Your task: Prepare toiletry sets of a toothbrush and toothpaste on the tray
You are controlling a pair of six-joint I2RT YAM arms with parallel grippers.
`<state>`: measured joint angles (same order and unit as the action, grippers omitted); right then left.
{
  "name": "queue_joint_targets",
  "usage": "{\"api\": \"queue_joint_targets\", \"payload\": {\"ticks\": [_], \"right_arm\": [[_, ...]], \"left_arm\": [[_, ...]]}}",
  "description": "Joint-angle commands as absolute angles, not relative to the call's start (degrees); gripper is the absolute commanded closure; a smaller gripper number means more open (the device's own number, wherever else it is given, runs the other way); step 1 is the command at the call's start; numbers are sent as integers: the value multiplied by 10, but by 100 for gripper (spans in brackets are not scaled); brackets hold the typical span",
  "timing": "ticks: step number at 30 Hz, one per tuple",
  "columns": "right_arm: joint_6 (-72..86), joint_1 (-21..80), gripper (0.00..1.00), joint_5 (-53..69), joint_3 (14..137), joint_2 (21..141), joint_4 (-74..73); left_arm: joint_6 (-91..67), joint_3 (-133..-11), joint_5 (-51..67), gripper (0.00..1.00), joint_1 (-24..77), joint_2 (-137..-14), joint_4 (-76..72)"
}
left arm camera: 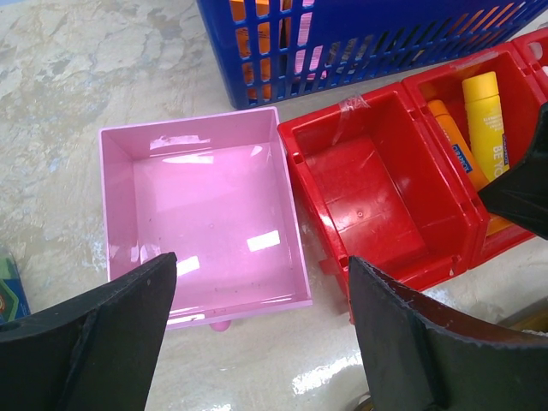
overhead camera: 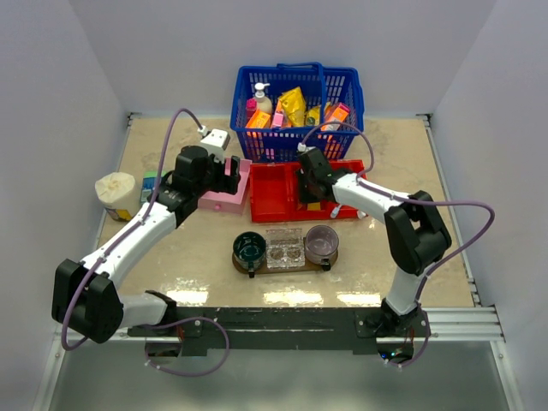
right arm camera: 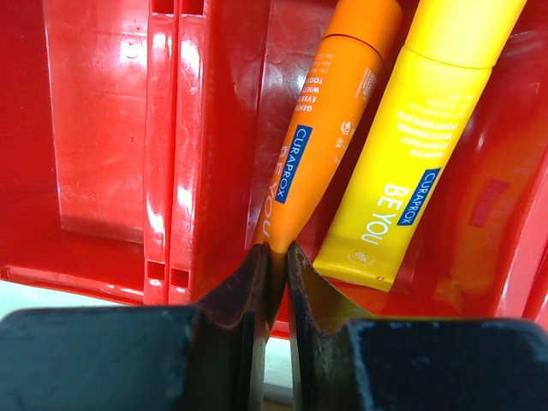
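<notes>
The right hand [right arm camera: 274,257] pinches the thin flat end of the orange toothpaste [right arm camera: 321,128], which lies beside the yellow toothpaste [right arm camera: 419,145] in the red bin's [right arm camera: 103,128] middle part. It is likely getting ready to lift it to the near tray [overhead camera: 295,268]. The left hand [left arm camera: 261,261] hangs wide open over the pink box [left arm camera: 116,197].

Orange toothpaste [right arm camera: 321,128], tail hidden inside right hand [right arm camera: 274,251]

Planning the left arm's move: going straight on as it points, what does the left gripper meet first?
Probably the blue basket, its near side by the left corner, with the open left gripper poised above the pink box. The red bin adjoins, so depth leaves doubt.
</notes>
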<state>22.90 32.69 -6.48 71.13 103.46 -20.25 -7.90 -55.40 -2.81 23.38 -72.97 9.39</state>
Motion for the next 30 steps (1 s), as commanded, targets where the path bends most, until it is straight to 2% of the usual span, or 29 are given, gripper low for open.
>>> {"api": "queue_joint_targets", "payload": {"ticks": [1, 19, 22, 30], "right_arm": [[231, 330, 100, -61, 722, 996, -199], [161, 330, 100, -77, 778, 922, -292], [142, 330, 100, -67, 794, 912, -317], [92, 330, 100, 22, 840, 870, -386]], "left_arm": [[-82, -550, -19, 15, 236, -722, 63], [-47, -547, 46, 15, 236, -703, 47], [-25, -543, 89, 15, 236, -696, 40], [91, -494, 317, 12, 247, -653, -24]]}}
